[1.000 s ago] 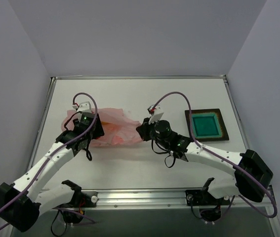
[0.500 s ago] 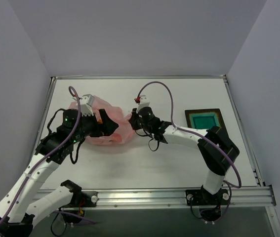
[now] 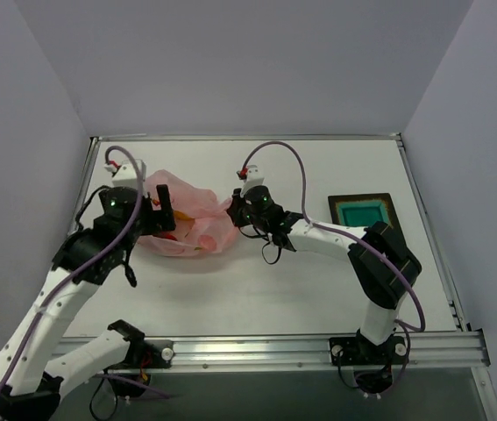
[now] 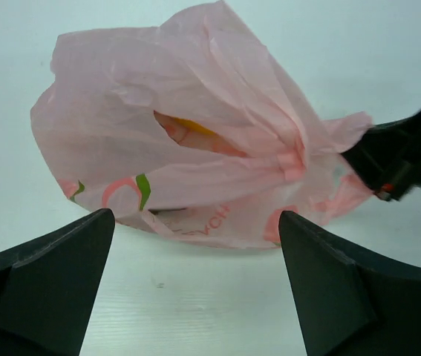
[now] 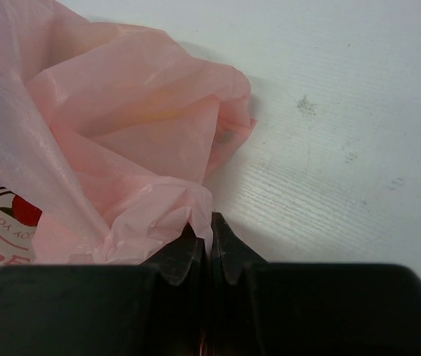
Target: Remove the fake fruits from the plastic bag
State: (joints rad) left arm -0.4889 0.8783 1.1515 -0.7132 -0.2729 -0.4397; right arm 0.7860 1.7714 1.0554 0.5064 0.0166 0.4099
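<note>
The white surface carries the pink plastic bag left of centre, slumped and crumpled, with the teal tray well apart to its right. The right fingers are pressed together on a gathered fold at the bag's right end, holding it up well above the surface. The left fingers are spread wide with nothing between them, aimed at the bag's side from well above and back from it, where a slit-like mouth gapes. The fake fruits seem to be all inside the bag: a yellow-orange piece shows through the mouth, and a red patch behind the film may be fruit or print, I cannot tell. The step in hand looks like gaining access, one arm anchoring while the other lines up. Next, the left fingers likely need to enter the slit without snagging the thin film, narrow onto the yellow-orange piece, and lift it clear
</note>
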